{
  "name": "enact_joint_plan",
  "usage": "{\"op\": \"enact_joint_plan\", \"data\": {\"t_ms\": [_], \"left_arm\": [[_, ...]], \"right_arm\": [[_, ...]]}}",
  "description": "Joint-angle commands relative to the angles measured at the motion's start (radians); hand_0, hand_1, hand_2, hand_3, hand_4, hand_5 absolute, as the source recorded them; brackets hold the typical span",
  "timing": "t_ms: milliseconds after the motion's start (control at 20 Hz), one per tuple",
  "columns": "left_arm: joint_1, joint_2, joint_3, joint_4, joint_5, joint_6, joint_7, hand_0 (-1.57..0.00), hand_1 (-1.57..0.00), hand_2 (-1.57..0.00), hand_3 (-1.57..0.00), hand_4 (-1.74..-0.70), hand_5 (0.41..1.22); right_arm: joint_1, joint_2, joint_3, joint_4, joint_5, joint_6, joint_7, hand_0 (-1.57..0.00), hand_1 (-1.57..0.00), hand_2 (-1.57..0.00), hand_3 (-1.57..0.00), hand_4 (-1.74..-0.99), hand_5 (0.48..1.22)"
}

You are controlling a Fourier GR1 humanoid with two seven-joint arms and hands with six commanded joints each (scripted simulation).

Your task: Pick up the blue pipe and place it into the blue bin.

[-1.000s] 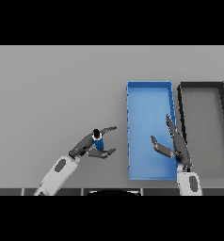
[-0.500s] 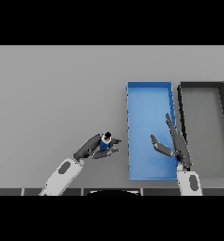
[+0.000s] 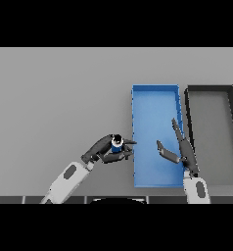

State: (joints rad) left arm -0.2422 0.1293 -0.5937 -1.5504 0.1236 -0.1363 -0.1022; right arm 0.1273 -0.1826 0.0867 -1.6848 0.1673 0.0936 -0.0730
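The left hand is curled around the blue pipe, just beside the blue bin. The pipe appears rigid and light; hold its midsection. The right hand hovers open over the bin.

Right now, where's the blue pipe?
In the head view the pipe is held in the left hand, just left of the blue bin, near its lower left edge and not yet inside.
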Motion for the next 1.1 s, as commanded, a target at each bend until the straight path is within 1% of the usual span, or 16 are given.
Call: {"op": "enact_joint_plan", "data": {"t_ms": [0, 50, 150, 200, 250, 350, 500, 550, 600, 650, 700, 750, 800, 850, 950, 1050], "left_arm": [[0.013, 0.006, -0.012, -0.03, -0.002, -0.001, 0.007, -1.55, -1.56, -1.56, -1.45, -1.72, 1.215], [-0.004, -0.001, -0.008, -0.037, 0.006, 0.003, 0.035, -1.56, -1.56, -1.56, -1.45, -1.72, 1.216], [-0.02, -0.004, -0.015, -0.043, 0.004, 0.001, 0.064, -1.56, -1.56, -1.56, -1.44, -1.73, 1.218], [-0.025, -0.005, -0.015, -0.042, 0.004, -0.002, 0.066, -1.56, -1.56, -1.57, -1.44, -1.73, 1.219], [-0.03, -0.012, -0.022, -0.046, 0.001, 0.003, 0.096, -1.57, -1.57, -1.57, -1.44, -1.73, 1.219], [-0.037, -0.008, -0.019, -0.051, -0.004, 0.01, 0.121, -1.57, -1.57, -1.57, -1.44, -1.73, 1.219], [-0.018, 0.003, -0.02, -0.058, -0.001, 0.002, 0.111, -1.57, -1.57, -1.57, -1.44, -1.73, 1.219], [-0.021, 0.001, -0.02, -0.058, -0.002, 0.003, 0.116, -1.57, -1.57, -1.57, -1.44, -1.73, 1.22], [-0.022, 0.002, -0.022, -0.056, -0.005, 0.001, 0.118, -1.57, -1.57, -1.57, -1.44, -1.73, 1.22], [-0.03, -0.006, -0.019, -0.043, -0.007, 0.003, 0.12, -1.57, -1.57, -1.57, -1.44, -1.73, 1.22], [-0.019, 0.001, -0.02, -0.057, -0.005, 0.001, 0.108, -1.57, -1.57, -1.57, -1.44, -1.73, 1.22], [-0.023, -0.003, -0.02, -0.056, -0.004, 0.002, 0.11, -1.57, -1.57, -1.57, -1.44, -1.73, 1.22], [-0.017, 0.0, -0.021, -0.053, -0.006, 0.0, 0.103, -1.57, -1.57, -1.57, -1.44, -1.73, 1.221], [-0.026, 0.001, -0.015, -0.056, -0.004, 0.0, 0.106, -1.57, -1.57, -1.57, -1.44, -1.73, 1.221], [-0.025, 0.005, -0.017, -0.073, 0.005, -0.005, 0.119, -1.57, -1.57, -1.57, -1.44, -1.73, 1.221], [-0.028, 0.012, -0.013, -0.054, -0.003, -0.013, 0.11, -1.57, -1.57, -1.57, -1.44, -1.73, 1.221]], "right_arm": [[0.0, -0.003, -0.005, -0.003, 0.0, -0.005, 0.001, 0.0, 0.0, 0.0, 0.0, -1.275, 0.683], [0.001, -0.005, -0.006, 0.0, -0.001, -0.002, 0.004, 0.0, 0.0, 0.0, 0.0, -1.272, 0.684], [0.008, 0.002, -0.001, -0.002, -0.001, -0.002, -0.007, 0.0, 0.0, 0.0, 0.0, -1.271, 0.687], [0.003, 0.012, 0.001, 0.01, 0.001, -0.006, -0.008, 0.0, 0.0, 0.0, 0.0, -1.273, 0.688], [-0.004, 0.013, 0.001, 0.02, -0.004, 0.0, -0.011, 0.0, 0.0, 0.0, 0.0, -1.273, 0.688], [-0.015, 0.007, -0.003, 0.035, -0.021, 0.02, -0.009, 0.0, 0.0, 0.0, 0.0, -1.269, 0.688], [-0.022, -0.01, -0.01, 0.046, -0.056, 0.061, 0.0, 0.0, 0.0, 0.0, 0.0, -1.255, 0.688], [-0.041, -0.011, -0.011, 0.063, -0.057, 0.066, 0.016, 0.0, 0.0, 0.0, 0.0, -1.25, 0.688], [-0.038, -0.015, -0.014, 0.055, -0.066, 0.073, 0.015, 0.0, 0.0, 0.0, 0.0, -1.243, 0.687], [-0.035, -0.014, -0.014, 0.059, -0.071, 0.078, -0.002, 0.0, 0.0, 0.0, 0.0, -1.229, 0.687], [-0.04, -0.014, -0.014, 0.061, -0.076, 0.083, -0.004, 0.0, 0.0, 0.0, 0.0, -1.213, 0.684], [-0.044, -0.007, -0.023, 0.052, -0.13, 0.114, -0.022, 0.0, 0.0, 0.0, 0.0, -1.215, 0.669], [-0.048, -0.019, -0.033, 0.026, -0.2, 0.167, -0.035, 0.0, 0.0, 0.0, 0.0, -1.225, 0.647], [-0.061, -0.035, -0.042, 0.009, -0.272, 0.22, -0.022, 0.0, 0.0, 0.0, 0.0, -1.231, 0.62], [-0.085, -0.08, -0.052, -0.058, -0.418, 0.297, 0.068, 0.0, 0.0, 0.0, 0.0, -1.254, 0.554], [-0.131, -0.119, -0.045, -0.103, -0.546, 0.358, 0.149, 0.0, 0.0, 0.0, 0.0, -1.292, 0.525]]}}
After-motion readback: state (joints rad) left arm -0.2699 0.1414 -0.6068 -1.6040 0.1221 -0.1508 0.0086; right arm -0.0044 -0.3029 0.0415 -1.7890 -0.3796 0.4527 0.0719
